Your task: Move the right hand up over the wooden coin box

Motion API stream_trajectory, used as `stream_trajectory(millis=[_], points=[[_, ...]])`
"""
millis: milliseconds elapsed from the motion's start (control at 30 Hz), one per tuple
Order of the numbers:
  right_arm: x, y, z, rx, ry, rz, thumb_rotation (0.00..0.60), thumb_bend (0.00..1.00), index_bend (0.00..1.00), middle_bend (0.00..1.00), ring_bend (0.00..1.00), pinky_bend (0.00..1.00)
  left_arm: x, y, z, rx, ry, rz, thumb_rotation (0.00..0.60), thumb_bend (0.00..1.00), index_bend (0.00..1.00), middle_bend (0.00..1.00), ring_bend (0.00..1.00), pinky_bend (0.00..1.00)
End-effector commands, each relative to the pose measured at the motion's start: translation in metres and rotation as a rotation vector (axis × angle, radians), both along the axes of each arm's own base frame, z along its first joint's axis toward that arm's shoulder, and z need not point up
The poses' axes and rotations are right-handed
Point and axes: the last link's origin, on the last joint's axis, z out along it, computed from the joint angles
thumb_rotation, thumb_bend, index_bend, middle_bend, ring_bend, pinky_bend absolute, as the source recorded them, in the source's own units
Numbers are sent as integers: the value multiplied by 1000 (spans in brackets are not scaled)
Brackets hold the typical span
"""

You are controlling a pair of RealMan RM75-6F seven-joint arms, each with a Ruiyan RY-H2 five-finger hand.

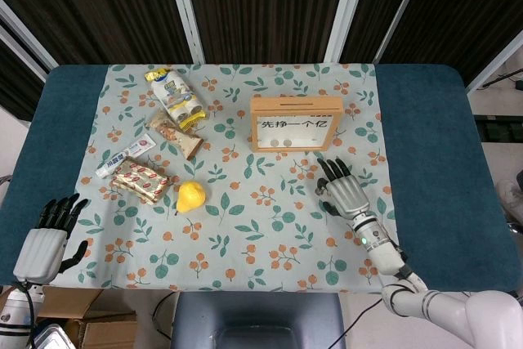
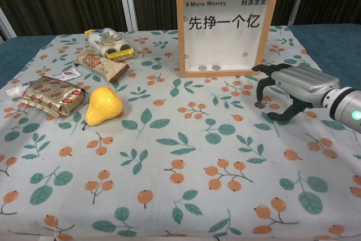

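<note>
The wooden coin box stands upright at the back middle of the cloth, with a white front bearing Chinese characters and two coins on its floor. My right hand is low over the cloth just in front of and to the right of the box, palm down, fingers spread and curved downward. One fingertip touches a small coin lying on the cloth; the thumb stays apart from it. My left hand hangs at the table's front left edge, fingers apart, holding nothing.
A yellow pear lies left of centre. Several snack packets and a tube sit at the back left. The floral cloth covers a blue table.
</note>
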Motion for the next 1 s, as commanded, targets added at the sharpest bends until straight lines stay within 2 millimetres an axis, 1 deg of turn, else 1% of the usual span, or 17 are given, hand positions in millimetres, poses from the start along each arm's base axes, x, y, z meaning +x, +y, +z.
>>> stream_trajectory(millis=[33, 633, 1000], points=[[-1, 0, 0, 0, 4, -1, 600, 480, 528, 0, 0, 0, 1, 1, 0, -1, -2, 0, 600, 394, 0, 0, 0, 0], [0, -3, -4, 8, 9, -8, 600, 480, 521, 0, 0, 0, -4, -1, 1, 4, -3, 9, 600, 395, 0, 0, 0, 0], [0, -3, -7, 8, 16, -8, 600, 480, 540, 0, 0, 0, -5, -1, 1, 3, -3, 12, 600, 394, 0, 0, 0, 0]])
